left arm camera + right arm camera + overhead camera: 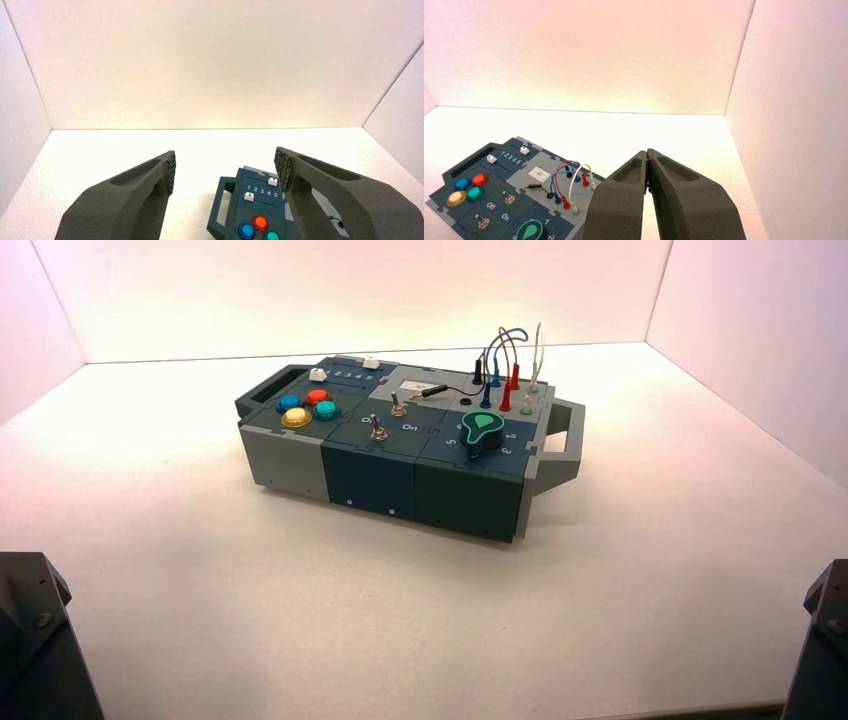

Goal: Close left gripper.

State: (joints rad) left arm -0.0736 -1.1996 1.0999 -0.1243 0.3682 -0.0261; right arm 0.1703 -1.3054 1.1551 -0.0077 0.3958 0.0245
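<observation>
The left gripper (224, 172) waits at the tabletop's (300, 590) near left corner, fingers (170, 170) spread wide on nothing, well short of the box (400, 445) at mid-tabletop. Simply bring them together where they hang, without advancing. The right gripper (647, 157), parked near right, has fingers pressed together.

I am working in a lab test cell: a bare white floor (420, 620) closed in by plain white walls (350, 290) on three sides, evenly lit. The only thing set out before me is a purpose-built box (400, 440) with coloured buttons (308, 407), toggle switches (378, 429), a knob (483, 430) and looped wires (505, 365) — a rig for trials.
</observation>
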